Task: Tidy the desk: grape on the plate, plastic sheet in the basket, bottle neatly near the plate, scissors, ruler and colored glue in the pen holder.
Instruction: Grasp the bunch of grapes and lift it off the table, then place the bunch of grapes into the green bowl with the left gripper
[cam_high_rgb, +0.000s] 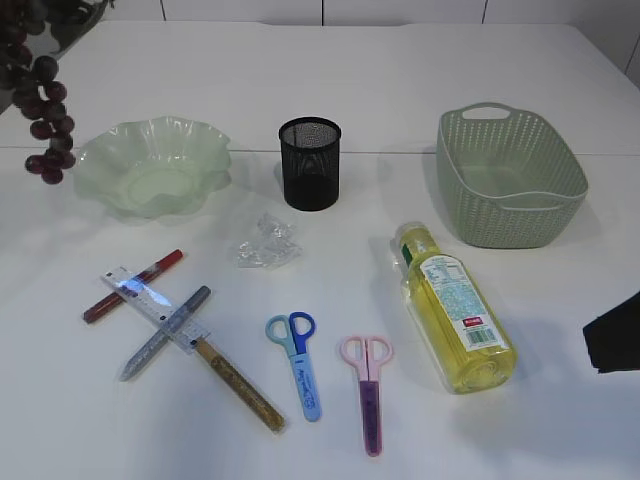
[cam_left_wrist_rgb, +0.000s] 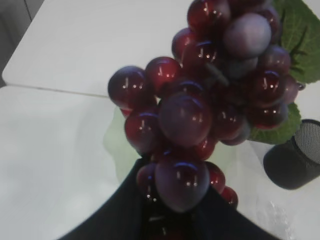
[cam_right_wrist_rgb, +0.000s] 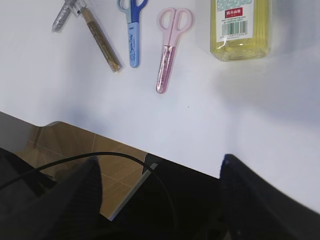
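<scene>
Left jaws closed narrowly on the grape bunch (cam_left_wrist_rgb: 200, 100), gripped low among the berries; the bunch hangs in the air at the left edge, above and just left of the plate (cam_high_rgb: 152, 168). Right jaws wide open, holding nothing, parked off the near table edge.

Risks, as I judge them:
- Hold is on loose berries, not clearly the stem; a jolt could let the bunch slip and drop short of the plate.
- The plate looks light and wavy-rimmed; a low-swinging cluster could nudge it or catch the rim.
- A release off-centre could roll the bunch out toward the pen holder (cam_high_rgb: 309, 163).
</scene>
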